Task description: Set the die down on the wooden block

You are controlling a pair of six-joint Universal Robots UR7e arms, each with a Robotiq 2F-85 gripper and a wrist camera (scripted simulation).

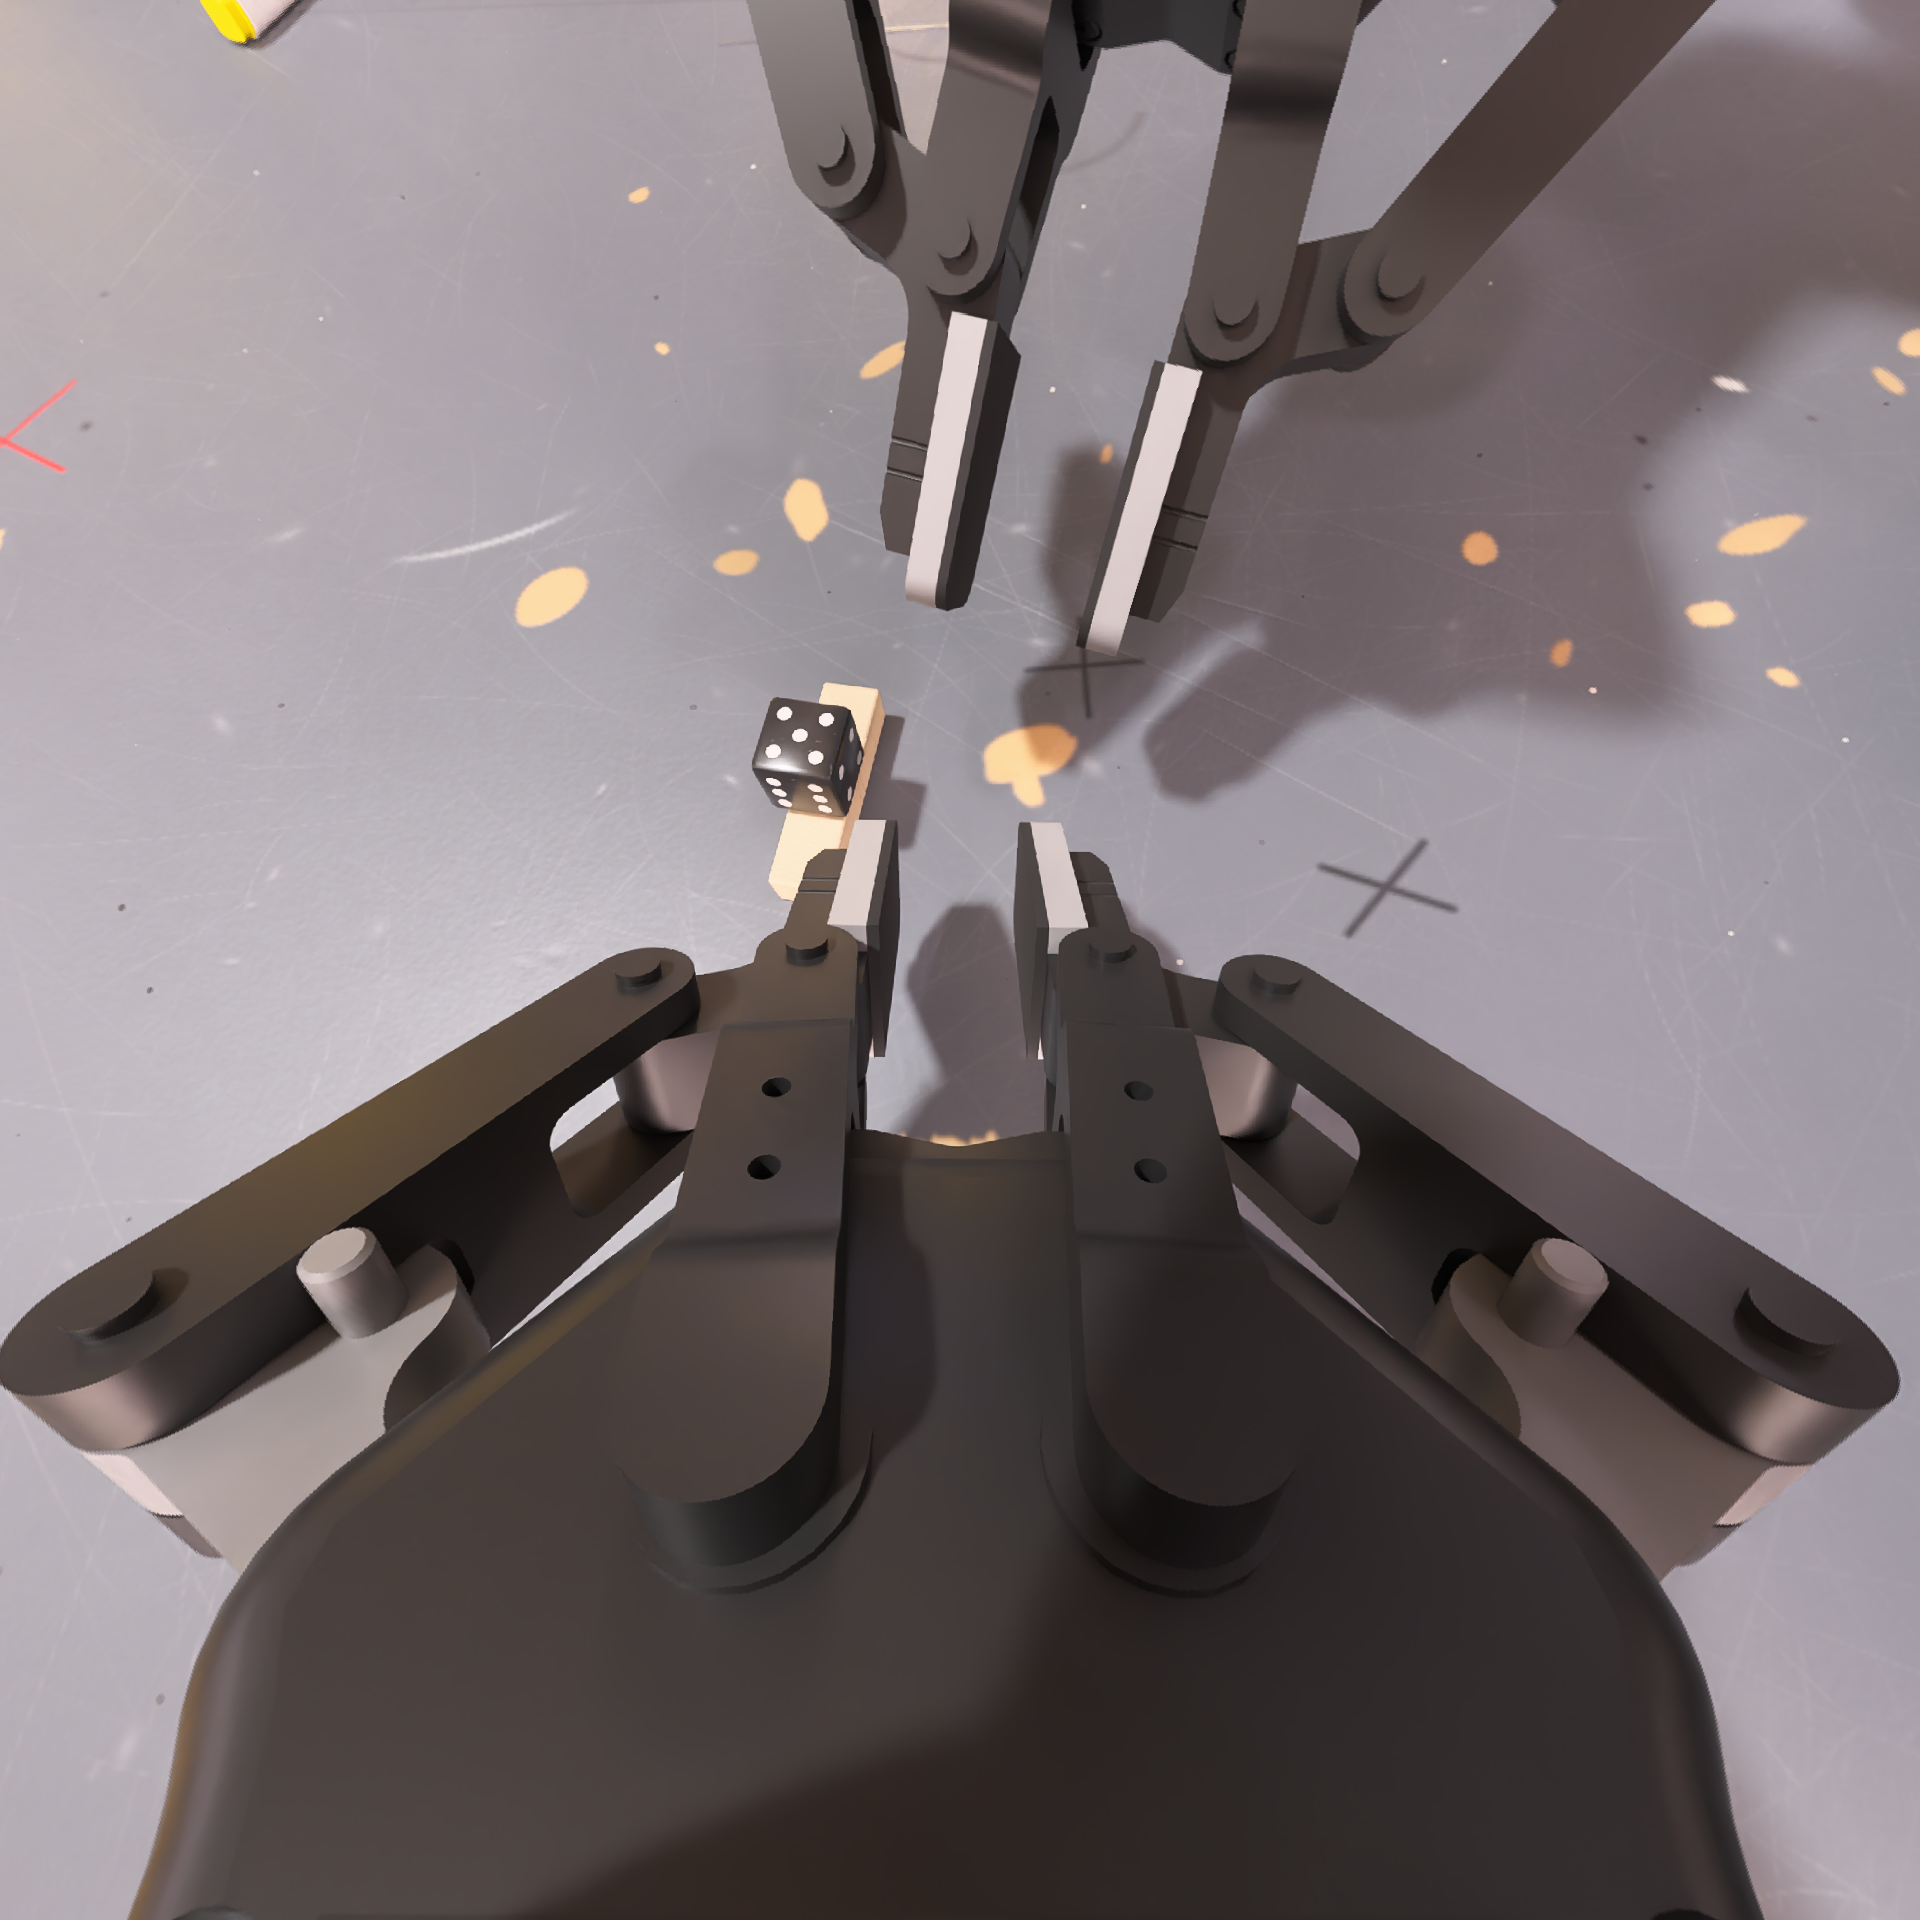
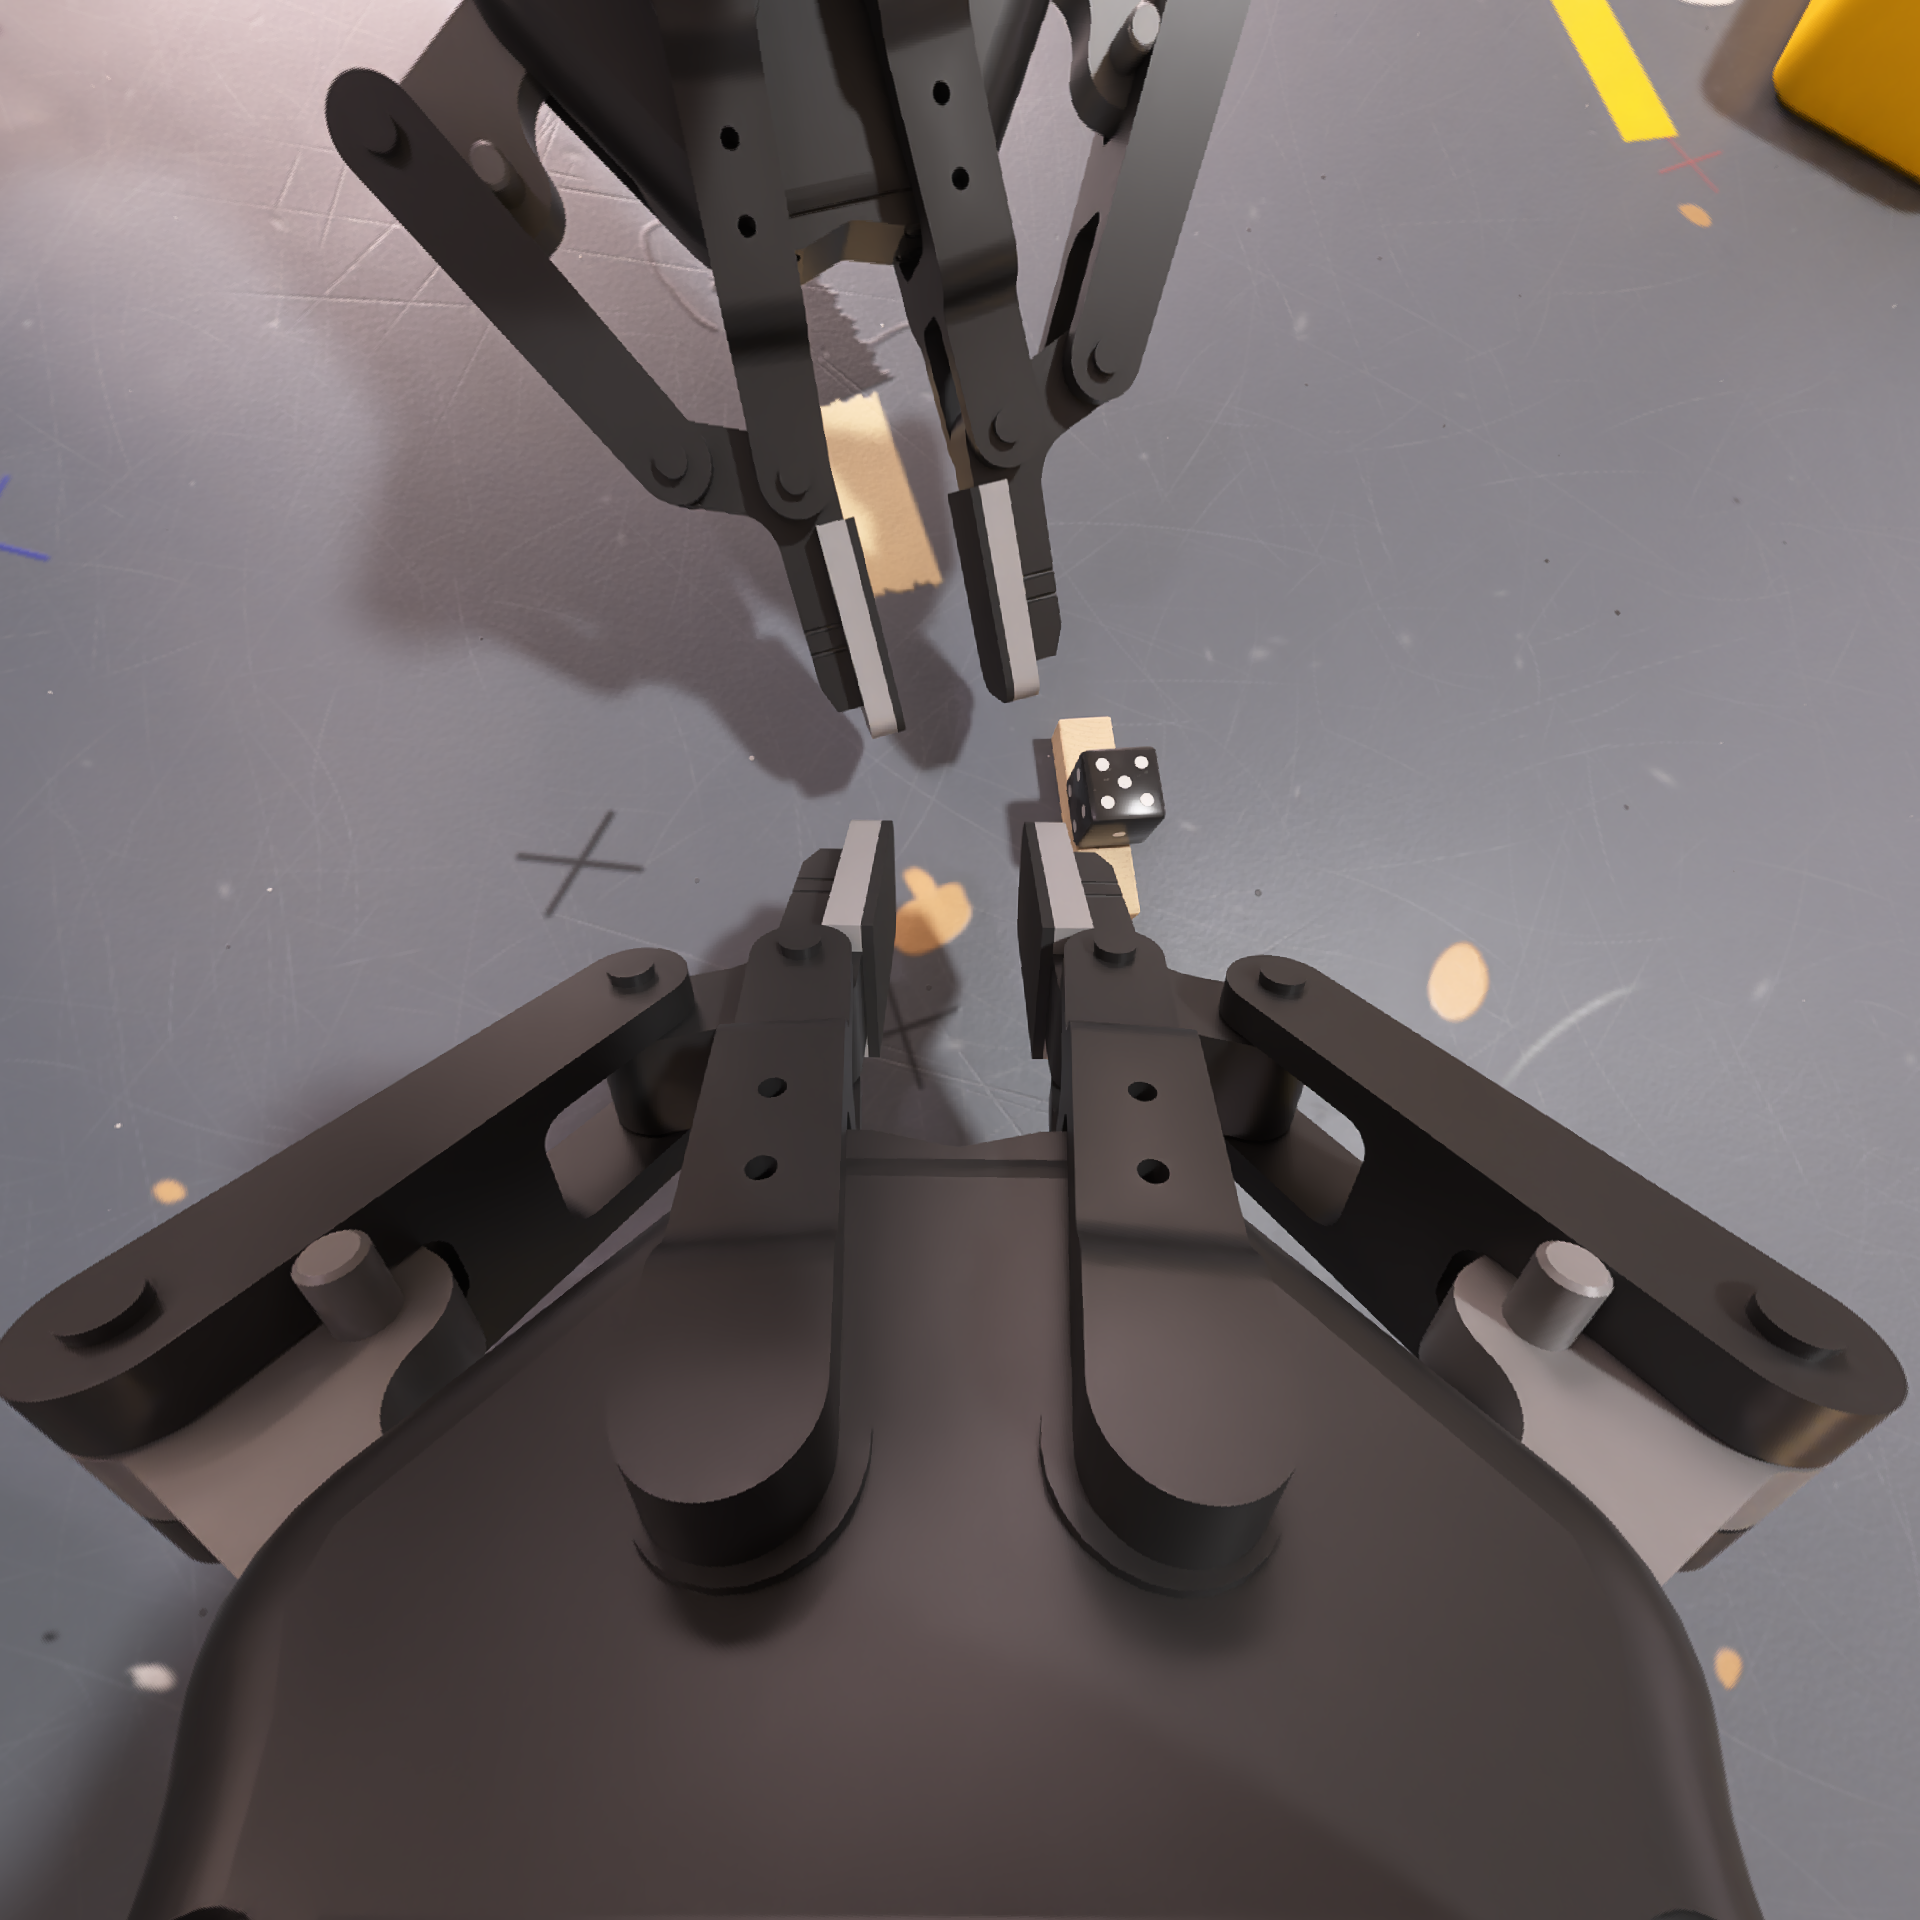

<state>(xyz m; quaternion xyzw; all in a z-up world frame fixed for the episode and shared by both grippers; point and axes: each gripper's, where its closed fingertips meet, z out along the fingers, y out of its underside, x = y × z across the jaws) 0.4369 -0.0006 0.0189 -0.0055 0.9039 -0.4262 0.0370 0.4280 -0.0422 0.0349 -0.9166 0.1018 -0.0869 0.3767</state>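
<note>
A black die with white pips (image 1: 808, 753) rests on a small pale wooden block (image 1: 805, 860) lying on the grey table. It sits slightly askew, overhanging one long side. My left gripper (image 1: 956, 873) is above the table just right of the block, fingers a little apart with nothing between them. My right gripper (image 1: 1023, 613) hangs opposite it, also apart and empty. In the right wrist view the die (image 2: 1117, 795) and block (image 2: 1075, 740) lie just right of the right gripper (image 2: 956, 873), with the left gripper (image 2: 951, 701) beyond.
A yellow box (image 2: 1860, 94) and a yellow stripe (image 2: 1616, 73) are at the far right. A yellow-and-white object (image 1: 244, 16) lies at the far left. A tan strip of tape (image 2: 883, 509) and dark cross marks (image 1: 1387, 888) are on the grey table.
</note>
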